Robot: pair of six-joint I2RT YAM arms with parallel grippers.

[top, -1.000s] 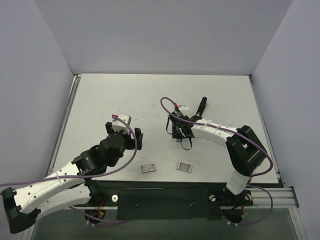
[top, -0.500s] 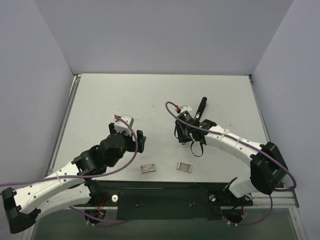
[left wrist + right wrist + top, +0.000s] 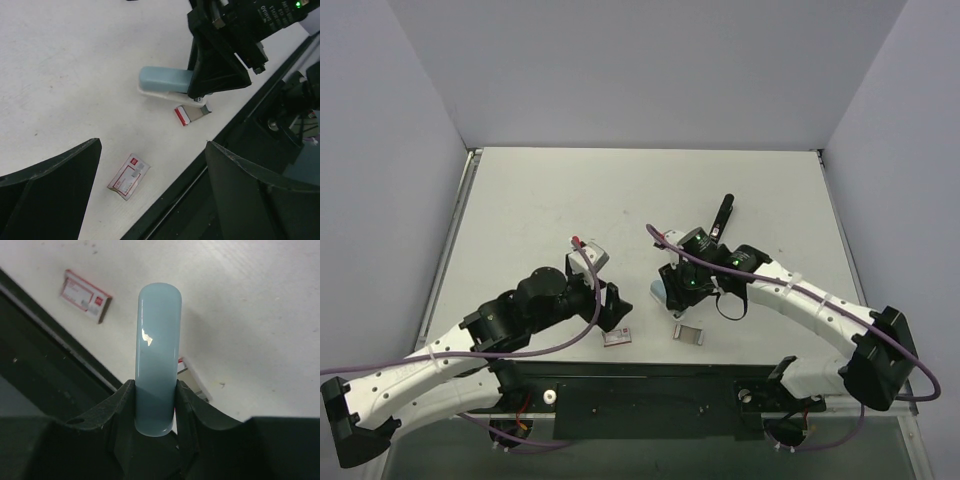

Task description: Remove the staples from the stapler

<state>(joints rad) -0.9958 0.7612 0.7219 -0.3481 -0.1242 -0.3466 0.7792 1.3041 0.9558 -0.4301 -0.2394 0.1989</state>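
The stapler [image 3: 662, 292] has a glossy light-blue top arm with rounded ends, seated over a white base [image 3: 162, 94]. The arm is closed down on the base. It is held roughly level, above the near middle of the desk. The right pincer [image 3: 156, 390] clamps its rear end from both sides, and the free end points away from the pincer. The base is lifted clear of the desk.

Two small red-and-white boxes lie near the desk's front edge. The open box [image 3: 190, 113] sits just beside the stapler's clamped end. The closed box [image 3: 128, 176] lies flat, apart from the stapler, further left.
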